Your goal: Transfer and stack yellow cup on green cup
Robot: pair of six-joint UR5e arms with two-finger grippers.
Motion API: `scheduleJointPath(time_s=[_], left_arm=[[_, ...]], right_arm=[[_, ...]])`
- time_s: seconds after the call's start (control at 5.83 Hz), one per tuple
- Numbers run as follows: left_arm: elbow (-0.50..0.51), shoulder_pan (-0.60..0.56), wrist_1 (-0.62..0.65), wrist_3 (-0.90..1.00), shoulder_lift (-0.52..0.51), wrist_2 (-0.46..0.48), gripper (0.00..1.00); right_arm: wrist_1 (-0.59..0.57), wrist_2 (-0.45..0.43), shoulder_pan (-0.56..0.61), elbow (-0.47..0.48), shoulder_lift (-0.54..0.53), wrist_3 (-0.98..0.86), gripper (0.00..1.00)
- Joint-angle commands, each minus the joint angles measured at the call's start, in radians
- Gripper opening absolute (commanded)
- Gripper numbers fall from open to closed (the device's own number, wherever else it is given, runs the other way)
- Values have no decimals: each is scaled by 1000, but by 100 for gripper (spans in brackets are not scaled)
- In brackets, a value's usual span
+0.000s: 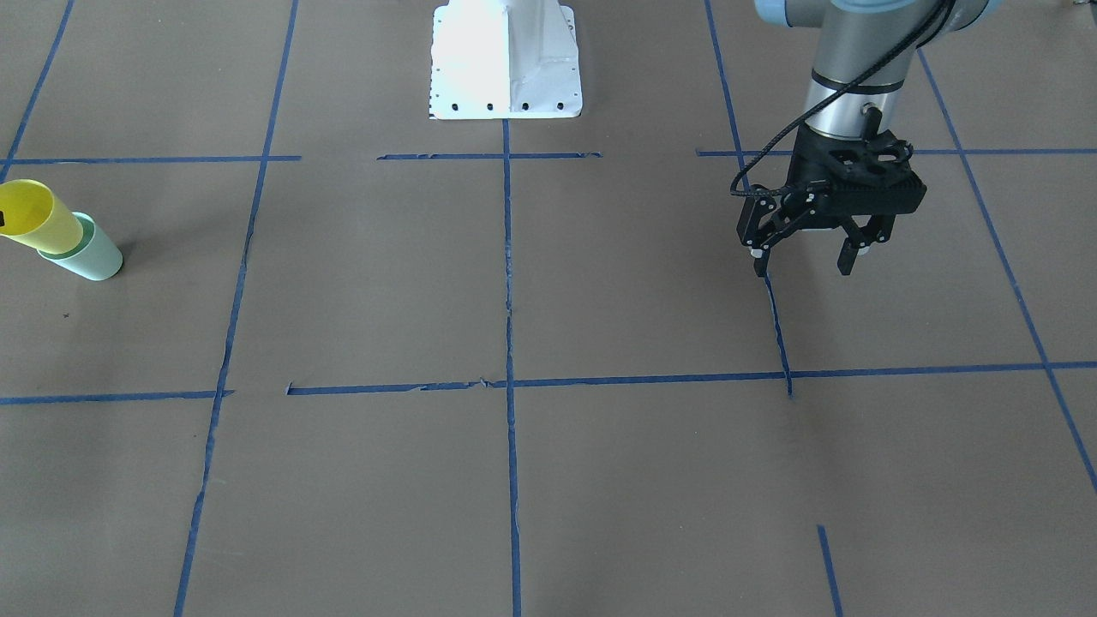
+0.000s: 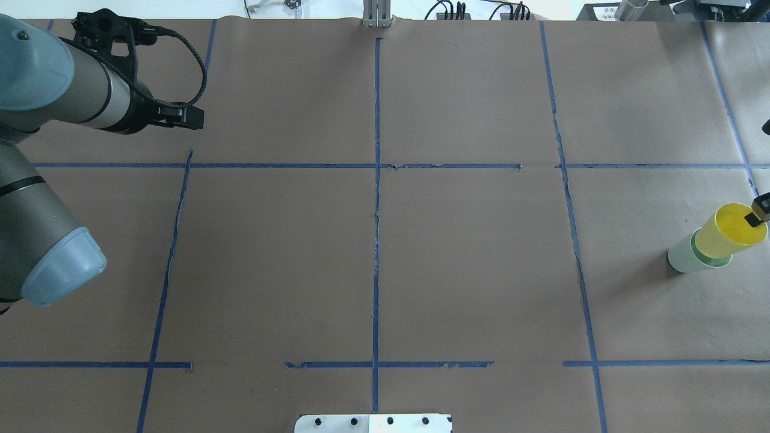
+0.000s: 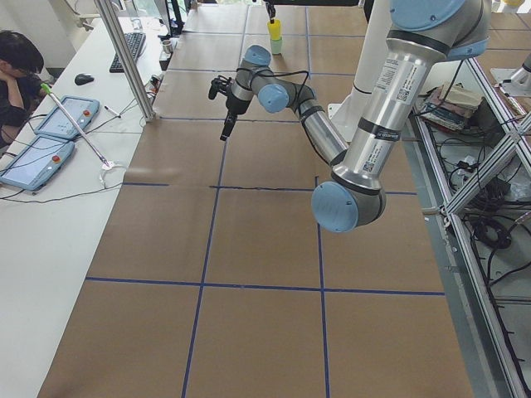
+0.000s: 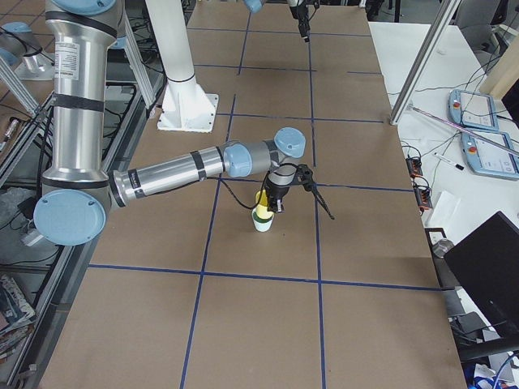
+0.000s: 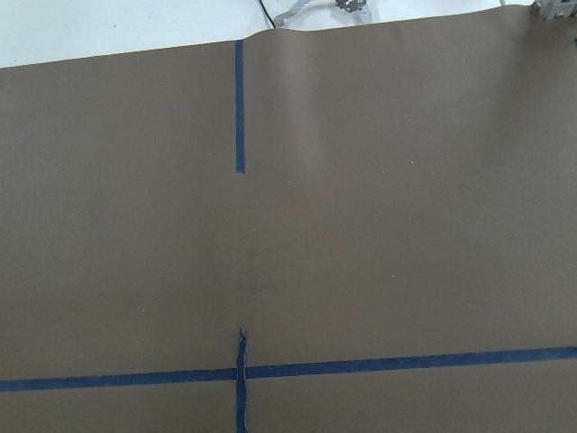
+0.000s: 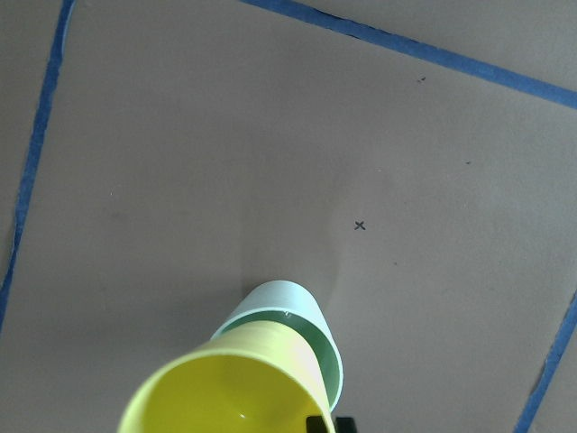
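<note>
Counting what sits on the table [image 1: 617,480], I find one yellow cup [image 1: 32,218], one green cup [image 1: 92,255] and two grippers; blue tape lines [image 1: 509,283] divide the brown paper into a grid. Both cups are together at the far end on the robot's right, at the right edge of the overhead view, in the middle row of the grid. The green cup stands on the paper with the yellow cup nested in its mouth; the yellow one sticks out above the green rim, and from my right wrist camera I see down into it to its yellow floor. The right gripper [image 4: 276,201] is at the stack; one black fingertip [image 2: 758,218] lies against the yellow cup's rim, and the jaws pinch the wall. The left gripper [image 1: 803,261] hangs above the paper well apart from the cups, on the opposite side of the white base [image 1: 506,60]; its fingers are spread with nothing between them.
</note>
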Motion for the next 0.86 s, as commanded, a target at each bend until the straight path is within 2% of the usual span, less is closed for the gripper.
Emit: scheduleJointPath(time_s=[0.0,0.17,0.34,0.51,0.69], left_arm=[[0,2,0,0,0,0,100],[0,2,0,-2,-1,0,100],[0,2,0,-2,-1,0,100],[0,4,0,-2,-1,0,100],[0,4,0,1,-1,-2,100]], right_arm=[[-1,-13,-8,-2,-6,-3,2],[-1,-13,-9,-8,-6,-5,2],[-9,-10,-11,-11,0,-2,46],[0,-11,-14,-11,-5,-1,99],[0,-11,-12,-13,-8,-3,100]])
